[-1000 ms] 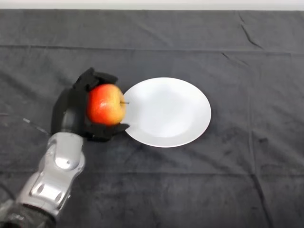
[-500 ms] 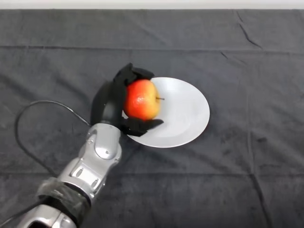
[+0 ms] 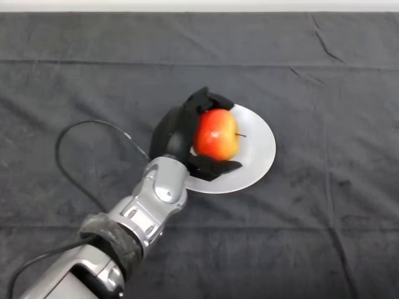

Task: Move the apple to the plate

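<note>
A red and yellow apple (image 3: 216,134) is held in my left hand (image 3: 179,132), whose black fingers and thumb curl round it from above and below. Its stem points right. The apple hangs over the middle of the white plate (image 3: 259,149), which lies on the dark cloth. I cannot tell whether the apple touches the plate. My silver-grey forearm (image 3: 153,199) reaches in from the lower left and covers the plate's left part.
The dark cloth (image 3: 324,218) covers the whole table, with faint creases near the back. A pale strip of the table's far edge (image 3: 199,5) runs along the top.
My left hand has carried the apple to the right, from beside the plate's left rim to over the plate's middle. The forearm has followed further into view.
</note>
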You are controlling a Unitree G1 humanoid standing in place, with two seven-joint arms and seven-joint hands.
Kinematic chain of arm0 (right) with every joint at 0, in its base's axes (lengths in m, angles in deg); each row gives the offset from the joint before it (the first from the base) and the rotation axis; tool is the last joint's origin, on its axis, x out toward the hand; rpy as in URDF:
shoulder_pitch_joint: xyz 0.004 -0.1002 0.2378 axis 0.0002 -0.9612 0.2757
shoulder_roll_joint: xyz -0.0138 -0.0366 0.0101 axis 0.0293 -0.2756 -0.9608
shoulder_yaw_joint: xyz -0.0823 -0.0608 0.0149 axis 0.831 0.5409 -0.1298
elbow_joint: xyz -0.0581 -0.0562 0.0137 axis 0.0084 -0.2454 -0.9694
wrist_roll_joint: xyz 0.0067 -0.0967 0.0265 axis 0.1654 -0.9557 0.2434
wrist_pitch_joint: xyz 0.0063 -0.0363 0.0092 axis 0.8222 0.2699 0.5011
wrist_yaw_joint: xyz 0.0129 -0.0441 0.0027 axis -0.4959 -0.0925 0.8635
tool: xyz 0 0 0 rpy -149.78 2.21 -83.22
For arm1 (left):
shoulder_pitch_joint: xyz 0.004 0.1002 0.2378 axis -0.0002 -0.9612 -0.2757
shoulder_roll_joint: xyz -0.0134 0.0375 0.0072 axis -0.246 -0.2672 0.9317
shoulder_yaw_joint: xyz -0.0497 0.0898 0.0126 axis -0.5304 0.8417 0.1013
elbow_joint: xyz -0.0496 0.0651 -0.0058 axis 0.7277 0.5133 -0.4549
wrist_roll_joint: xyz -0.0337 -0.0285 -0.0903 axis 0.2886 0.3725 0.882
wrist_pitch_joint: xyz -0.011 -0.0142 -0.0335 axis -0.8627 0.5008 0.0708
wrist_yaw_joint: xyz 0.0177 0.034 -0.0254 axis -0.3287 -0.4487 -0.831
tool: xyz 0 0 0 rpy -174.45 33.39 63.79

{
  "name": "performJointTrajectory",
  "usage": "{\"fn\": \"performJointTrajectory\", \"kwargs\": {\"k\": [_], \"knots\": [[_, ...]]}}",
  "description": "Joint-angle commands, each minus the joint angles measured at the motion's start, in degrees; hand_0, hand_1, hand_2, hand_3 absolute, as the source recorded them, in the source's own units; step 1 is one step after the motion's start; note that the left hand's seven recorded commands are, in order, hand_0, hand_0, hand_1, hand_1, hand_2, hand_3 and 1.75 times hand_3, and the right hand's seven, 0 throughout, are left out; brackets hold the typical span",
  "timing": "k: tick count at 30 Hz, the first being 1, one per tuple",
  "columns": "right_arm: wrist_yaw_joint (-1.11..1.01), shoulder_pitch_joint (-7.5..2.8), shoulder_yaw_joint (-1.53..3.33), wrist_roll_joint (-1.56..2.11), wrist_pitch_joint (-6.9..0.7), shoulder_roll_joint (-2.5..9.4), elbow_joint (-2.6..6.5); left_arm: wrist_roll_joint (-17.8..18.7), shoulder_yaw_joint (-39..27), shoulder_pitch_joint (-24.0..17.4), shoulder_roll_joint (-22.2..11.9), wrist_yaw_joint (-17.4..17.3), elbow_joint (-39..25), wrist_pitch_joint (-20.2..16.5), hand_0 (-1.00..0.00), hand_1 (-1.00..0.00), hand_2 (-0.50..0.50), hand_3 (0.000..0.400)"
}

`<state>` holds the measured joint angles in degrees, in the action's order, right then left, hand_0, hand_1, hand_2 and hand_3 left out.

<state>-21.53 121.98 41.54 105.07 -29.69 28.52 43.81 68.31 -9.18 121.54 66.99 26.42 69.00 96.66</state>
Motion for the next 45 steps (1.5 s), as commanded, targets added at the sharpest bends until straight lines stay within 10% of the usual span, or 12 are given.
{"fn": "performJointTrajectory", "kwargs": {"k": [1, 5, 6, 7, 8, 28, 45], "knots": [[0.36, -0.05, -0.43, -0.11, -0.03, -1.13, 0.32, 0.92, 1.65, 3.83, 0.1, 0.51, 1.99, 1.57, -1.0, -1.0, 0.0, 0.4], [0.29, 0.0, -0.46, -0.1, -0.01, -1.17, 0.45, 2.17, 3.63, 4.35, -0.02, 0.22, 3.17, 2.27, -0.87, -0.93, 0.03, 0.37], [0.28, 0.01, -0.46, -0.1, -0.01, -1.18, 0.48, 2.45, 4.07, 4.47, -0.05, 0.16, 3.45, 2.42, -0.54, -0.47, -0.04, 0.216], [0.26, 0.02, -0.47, -0.1, 0.0, -1.19, 0.51, 2.7, 4.44, 4.59, -0.08, 0.11, 3.71, 2.54, -0.37, -0.17, -0.1, 0.149], [0.24, 0.03, -0.47, -0.1, 0.0, -1.2, 0.54, 2.94, 4.78, 4.71, -0.11, 0.06, 3.96, 2.64, 0.0, 0.0, 0.0, 0.0], [-0.01, 0.19, -0.56, -0.12, 0.09, -1.35, 1.0, 5.42, 6.96, 6.13, -2.0, 0.29, 5.92, 4.63, 0.0, 0.0, 0.0, 0.0], [-0.05, 0.18, -0.57, -0.19, 0.14, -1.32, 1.0, 4.6, -4.43, -3.9, -16.95, 4.78, -11.76, 10.62, 0.0, 0.0, 0.0, 0.0]]}}
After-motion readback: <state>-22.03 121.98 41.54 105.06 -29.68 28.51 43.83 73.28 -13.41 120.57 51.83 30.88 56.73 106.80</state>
